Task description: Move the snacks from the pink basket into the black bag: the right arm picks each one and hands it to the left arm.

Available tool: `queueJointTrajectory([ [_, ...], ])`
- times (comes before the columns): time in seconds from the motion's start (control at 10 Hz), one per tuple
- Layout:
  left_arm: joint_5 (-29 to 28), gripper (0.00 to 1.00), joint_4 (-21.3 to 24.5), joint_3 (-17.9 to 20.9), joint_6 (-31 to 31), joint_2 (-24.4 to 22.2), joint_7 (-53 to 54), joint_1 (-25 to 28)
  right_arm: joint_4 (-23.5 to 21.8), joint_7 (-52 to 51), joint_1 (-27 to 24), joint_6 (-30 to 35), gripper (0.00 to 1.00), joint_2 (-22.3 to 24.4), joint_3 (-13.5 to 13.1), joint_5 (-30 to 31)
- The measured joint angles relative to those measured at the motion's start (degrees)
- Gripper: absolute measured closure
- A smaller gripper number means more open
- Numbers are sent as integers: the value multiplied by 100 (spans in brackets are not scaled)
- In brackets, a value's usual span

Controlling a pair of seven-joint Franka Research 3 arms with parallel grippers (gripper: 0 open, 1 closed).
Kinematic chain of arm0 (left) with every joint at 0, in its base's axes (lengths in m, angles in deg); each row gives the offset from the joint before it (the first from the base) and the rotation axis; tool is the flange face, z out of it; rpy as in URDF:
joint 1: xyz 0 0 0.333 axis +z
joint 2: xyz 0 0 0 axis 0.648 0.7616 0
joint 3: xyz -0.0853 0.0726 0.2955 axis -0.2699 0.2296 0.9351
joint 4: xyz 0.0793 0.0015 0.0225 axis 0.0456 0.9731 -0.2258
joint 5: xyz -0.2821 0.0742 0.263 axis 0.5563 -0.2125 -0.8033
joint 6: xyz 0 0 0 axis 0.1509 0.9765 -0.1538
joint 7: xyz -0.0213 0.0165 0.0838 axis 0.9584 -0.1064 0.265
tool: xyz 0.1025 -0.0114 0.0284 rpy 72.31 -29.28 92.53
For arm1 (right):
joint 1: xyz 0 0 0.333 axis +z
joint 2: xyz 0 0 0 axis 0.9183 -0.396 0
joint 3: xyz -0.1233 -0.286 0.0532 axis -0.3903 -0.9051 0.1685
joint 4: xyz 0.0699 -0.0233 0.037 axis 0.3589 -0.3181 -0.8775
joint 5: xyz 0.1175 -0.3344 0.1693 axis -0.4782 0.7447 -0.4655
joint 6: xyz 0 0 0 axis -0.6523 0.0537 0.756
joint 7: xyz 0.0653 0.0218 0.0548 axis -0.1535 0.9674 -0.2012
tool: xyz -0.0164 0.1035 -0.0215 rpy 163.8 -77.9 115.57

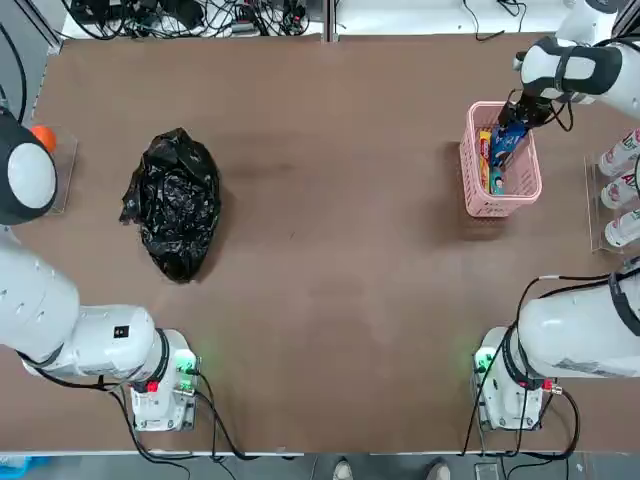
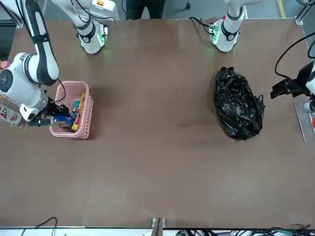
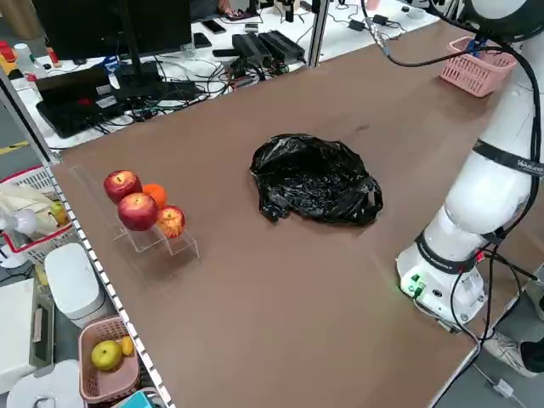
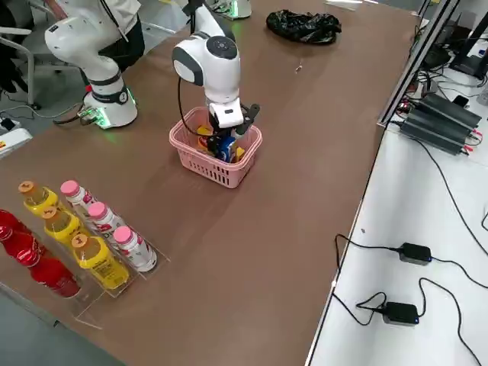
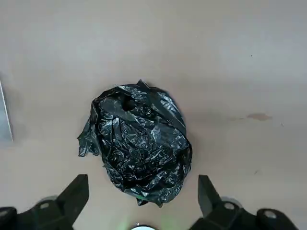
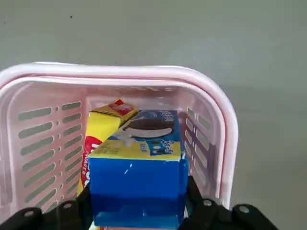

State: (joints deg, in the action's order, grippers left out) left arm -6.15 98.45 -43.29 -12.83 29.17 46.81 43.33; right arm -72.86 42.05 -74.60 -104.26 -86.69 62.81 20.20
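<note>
Right end effector (image 6: 139, 206) down inside the pink basket (image 1: 474, 190) at the desk's (image 1: 330, 250) right far corner, fingers straddling the blue packet (image 6: 139, 187). Jaws set on either flank of that packet and seemingly just touching it, closing but probably not yet clamped; firm grip hard to confirm from the wrist view alone. Blue packet directly between the fingers, standing on edge, long axis running along the basket's length away from the wrist. Yellow packet (image 6: 101, 132) leaning just beside it against the lattice wall. Teal packet not clearly made out.

Left end effector (image 5: 139, 201) hovering high above the black bag (image 1: 176, 204), fingers spread wide, holding nothing. Bag crumpled on the left half of the desk, well apart from the basket, mouth not visibly open.

Deciding relation for the next move: packet squarely within the right jaws, so likely only a finish of the squeeze and a straight lift clear of the thick rim. Right arm far nearer the snacks; left arm nearer the bag.

Right wrist view alone gives finger placement on the packet's sides. Top view hides that under the wrist but shows the wide gap between basket and bag. Right side view adds the vertical pose over the basket, plus bottles (image 4: 99, 229) nearby.
</note>
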Motion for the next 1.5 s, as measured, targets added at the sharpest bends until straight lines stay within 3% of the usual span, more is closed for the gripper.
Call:
queueJointTrajectory([
  [0.4, 0, 0, 0, 0, 0, 0, 5, 0, 0, 1, 0, 38, 46, 1, -1, 0],
  [1.5, 0, 0, -32, 2, 0, 0, 2, -6, 351, -3, 0, 842, 46, 244, 0, 0],
])
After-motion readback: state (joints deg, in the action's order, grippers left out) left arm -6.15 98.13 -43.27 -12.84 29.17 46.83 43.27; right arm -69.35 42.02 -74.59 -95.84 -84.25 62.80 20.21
